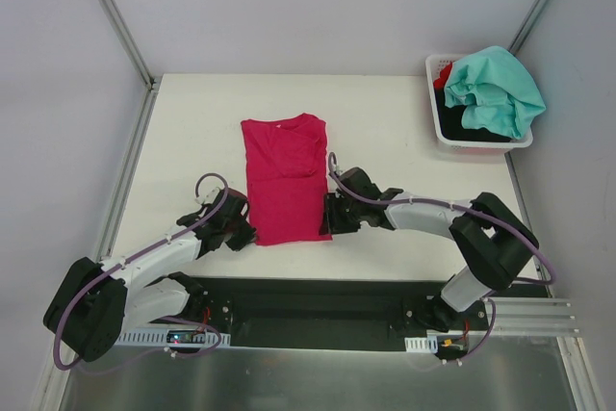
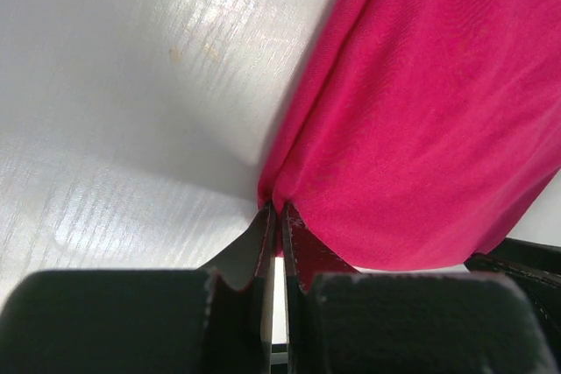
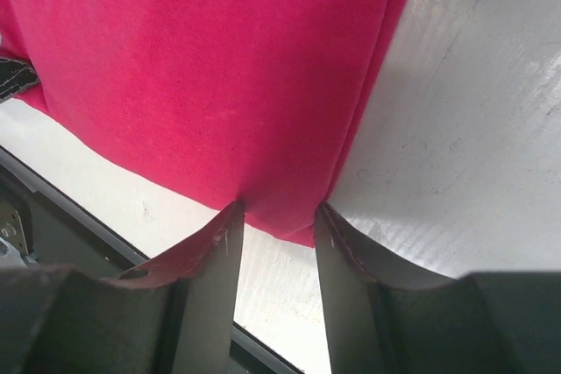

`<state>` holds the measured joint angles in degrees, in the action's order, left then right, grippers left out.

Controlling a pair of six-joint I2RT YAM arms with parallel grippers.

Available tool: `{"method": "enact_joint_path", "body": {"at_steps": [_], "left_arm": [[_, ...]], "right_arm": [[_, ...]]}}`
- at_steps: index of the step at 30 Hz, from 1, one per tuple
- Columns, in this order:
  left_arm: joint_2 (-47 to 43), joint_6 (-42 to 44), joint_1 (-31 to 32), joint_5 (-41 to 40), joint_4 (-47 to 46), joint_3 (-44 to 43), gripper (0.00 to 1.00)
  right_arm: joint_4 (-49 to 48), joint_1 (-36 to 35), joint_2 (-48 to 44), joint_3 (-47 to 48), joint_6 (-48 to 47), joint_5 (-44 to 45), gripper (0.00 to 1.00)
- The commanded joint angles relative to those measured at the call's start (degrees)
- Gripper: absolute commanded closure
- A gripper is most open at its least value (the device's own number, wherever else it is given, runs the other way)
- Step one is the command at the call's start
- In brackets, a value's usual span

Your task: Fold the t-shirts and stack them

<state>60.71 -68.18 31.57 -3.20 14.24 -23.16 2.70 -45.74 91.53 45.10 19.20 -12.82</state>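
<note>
Well, magenta t-shirt point(image 1: 284, 180): lies flat at the middle of the table, folded into a long upright rectangle with its sides tucked in, collar at the far end and hem toward my bases.
Near-left corner of it: drawn up into a small peak of cloth, seen in my left wrist view, where the folds run together to one point at my fingertips.
Near-right corner of it: lies flat on the tabletop, its edge sitting between my right fingers.
Left pincer point(image 1: 241, 233): clenched, jaws pressed together, nipping that gathered corner of the magenta t-shirt at its very tips.
Right pincer point(image 1: 332, 214): released, jaws standing apart, one on each side of the hem corner, low over the surface; the cloth passes between them and is not squeezed.
Arms: both reach inward from the near edge, meeting the hem from its two sides.
Teal t-shirt point(image 1: 496, 93): crumpled, heaped on top of the basket's load and spilling over its right rim, well apart from the magenta one.
Red t-shirt point(image 1: 443, 74): a small bunch showing at the basket's far-left corner.
Black t-shirt point(image 1: 452, 120): dark cloth under the teal one, inside the basket.
Basket point(image 1: 481, 144): white, at the table's far-right corner.
Table point(image 1: 192, 141): white, with grey walls around it.
</note>
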Motion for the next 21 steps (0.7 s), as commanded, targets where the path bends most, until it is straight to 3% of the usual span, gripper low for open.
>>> {"method": "enact_joint_path", "body": {"at_steps": [1,10,21], "left_arm": [[0.6,0.6,0.5,-0.9,0.8,-0.8,1.00],[0.2,0.9,0.5,-0.1,0.9,-0.6,1.00],[-6.2,1.2,1.0,0.7,7.2,-2.2,1.00]], "right_arm": [[0.1,-0.5,-1.1,-3.0,0.8,0.3,0.61],[3.3,-1.4,-4.9,-4.4,1.1,2.0,0.96],[8.4,-2.9,-13.0,-5.6,1.3,4.4,1.00]]}}
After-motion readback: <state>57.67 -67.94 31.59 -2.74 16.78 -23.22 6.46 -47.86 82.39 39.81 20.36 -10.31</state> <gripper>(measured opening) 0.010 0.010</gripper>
